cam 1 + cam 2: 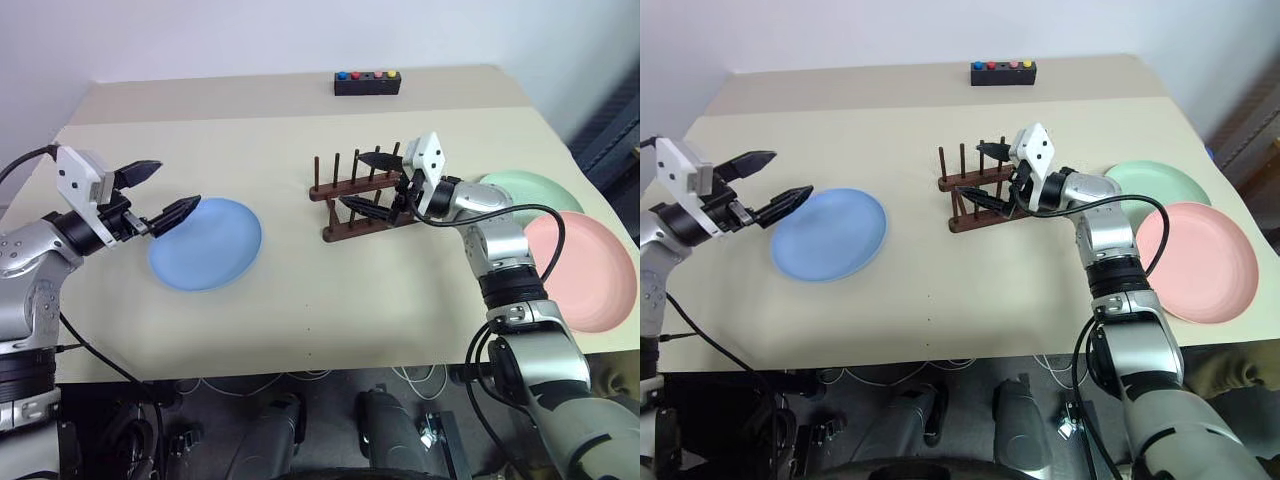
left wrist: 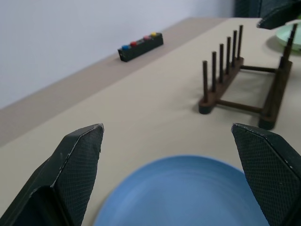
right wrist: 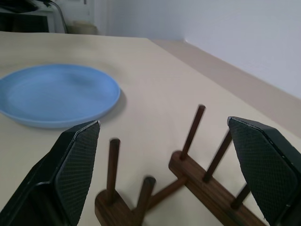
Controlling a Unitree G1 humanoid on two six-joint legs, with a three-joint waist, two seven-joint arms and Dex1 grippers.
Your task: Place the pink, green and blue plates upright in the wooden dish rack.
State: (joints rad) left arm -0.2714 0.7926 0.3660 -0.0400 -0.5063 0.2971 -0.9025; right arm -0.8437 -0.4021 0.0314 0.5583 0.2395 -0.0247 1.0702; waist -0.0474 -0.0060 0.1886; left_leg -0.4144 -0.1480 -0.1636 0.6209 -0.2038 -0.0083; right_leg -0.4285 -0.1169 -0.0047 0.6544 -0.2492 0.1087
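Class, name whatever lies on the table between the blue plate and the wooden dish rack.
Nothing: between the blue plate and the wooden dish rack only bare table shows, seen in both eye views.

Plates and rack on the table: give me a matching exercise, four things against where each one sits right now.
Things:
1. blue plate
2. green plate
3. pink plate
4. wooden dish rack

Places:
A. between the open right gripper's fingers, empty
B. flat, just ahead of the open left gripper
C. flat at the table's right edge, nearest the robot
D. flat, partly under the pink plate's far rim

Pairs: 1-B, 2-D, 3-C, 4-A
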